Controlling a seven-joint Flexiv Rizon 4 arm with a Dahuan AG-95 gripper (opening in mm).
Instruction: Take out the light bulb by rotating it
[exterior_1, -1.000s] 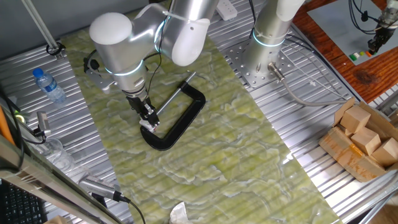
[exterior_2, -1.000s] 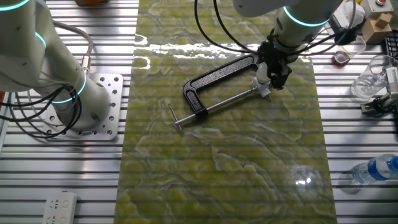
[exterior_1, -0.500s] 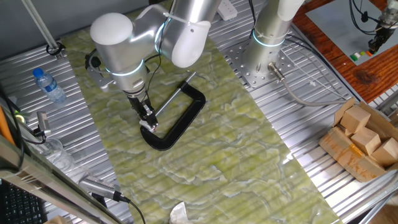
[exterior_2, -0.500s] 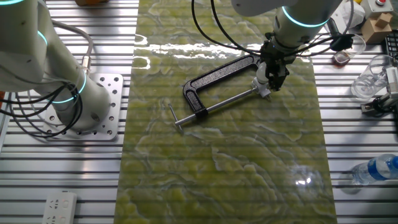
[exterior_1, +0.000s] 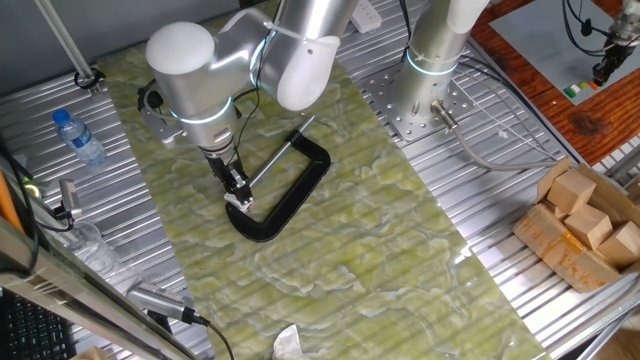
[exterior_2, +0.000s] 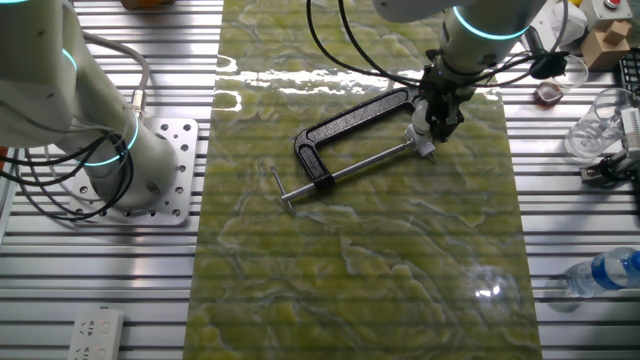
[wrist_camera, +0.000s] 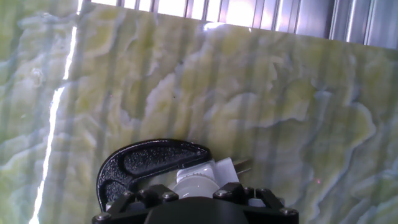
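The small frosted-white rounded light bulb (wrist_camera: 198, 185) with its short white base sits clamped at the jaw end of the black cast-iron C-clamp (exterior_1: 290, 196), which lies flat on the green marbled mat (exterior_1: 330, 250). In the hand view the bulb shows at 6 o'clock, just above the black gripper (wrist_camera: 196, 198) body, with the clamp's curved jaw arching over it from 8 to 6 o'clock.

In one fixed view the gripper (exterior_1: 238, 196) stands nearly upright at the clamp's 8 o'clock end, right on the white bulb (exterior_1: 236, 201). In the other fixed view the gripper (exterior_2: 428, 135) meets the bulb (exterior_2: 421, 139) at the clamp's (exterior_2: 345, 125) 3 o'clock end, where the steel screw rod (exterior_2: 360, 163) ends. The fingers appear drawn in about the bulb, though their tips are hidden, so I cannot tell for certain whether they grip it.

A clear plastic water bottle with blue cap (exterior_1: 78, 136) lies well apart at 9 o'clock.
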